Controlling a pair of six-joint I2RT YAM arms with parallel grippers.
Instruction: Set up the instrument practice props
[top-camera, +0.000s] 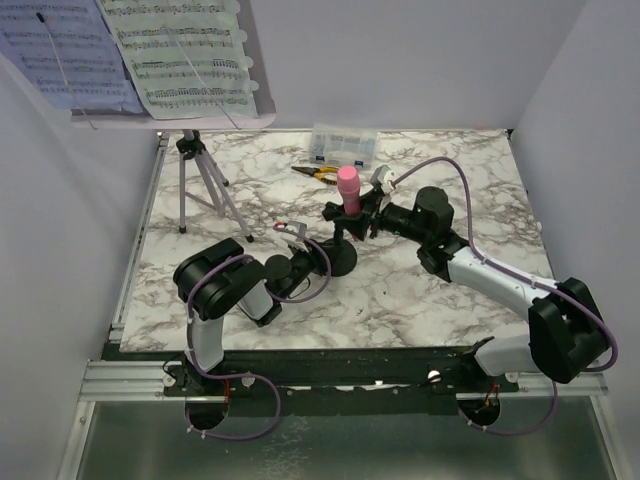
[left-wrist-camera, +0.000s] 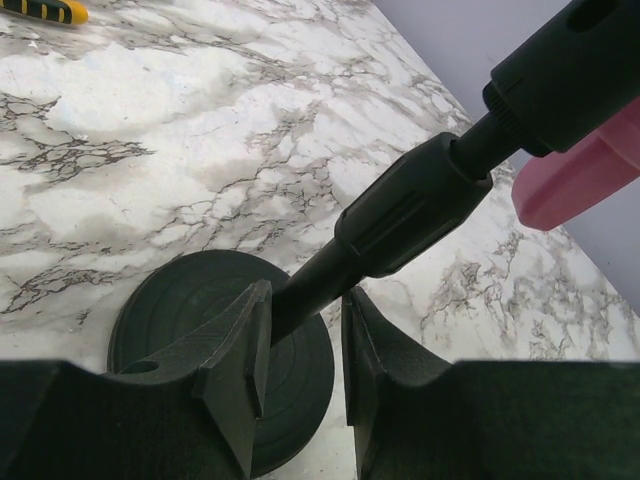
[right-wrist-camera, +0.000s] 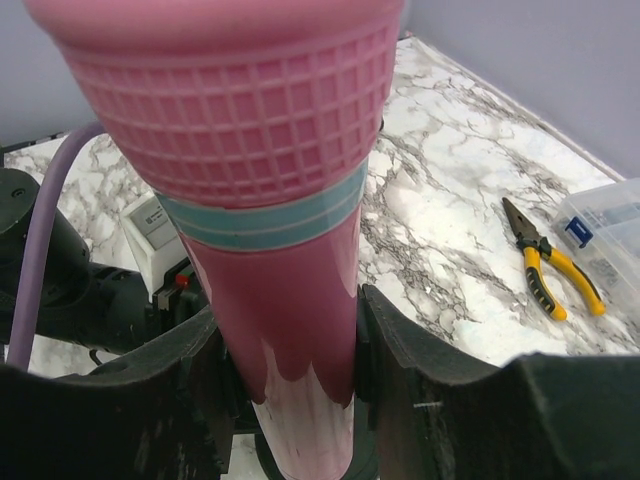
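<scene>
At the centre of the marble table (top-camera: 400, 310) in the overhead view stands the pink toy microphone (top-camera: 347, 185), held in its black round-base stand (top-camera: 338, 262). The right gripper (right-wrist-camera: 290, 340) reaches in from the right of that view. Its wrist view shows both fingers (right-wrist-camera: 400, 350) pressed flat against the smooth pink handle, below the teal band and the gridded head, so its jaws are clamped on the microphone. The left gripper (left-wrist-camera: 305, 320) comes in low from the lower left with its fingers on either side of the stand's thin black pole (left-wrist-camera: 410, 210), just above the ribbed disc of the base. One finger (left-wrist-camera: 240, 350) looks to be against the pole, but a thin strip of base shows beside the other, so I cannot tell whether this grip has closed. Filling the upper left of the overhead view, the lilac music-stand plate (top-camera: 170, 120) carries the lavender sheet-music page (top-camera: 70, 50) and the white sheet-music page (top-camera: 185, 55) side by side, above its tripod (top-camera: 200, 180). Near the table's far edge lies a clear compartment box (top-camera: 343, 145), with yellow-handled pliers (top-camera: 318, 172) just in front of it.
</scene>
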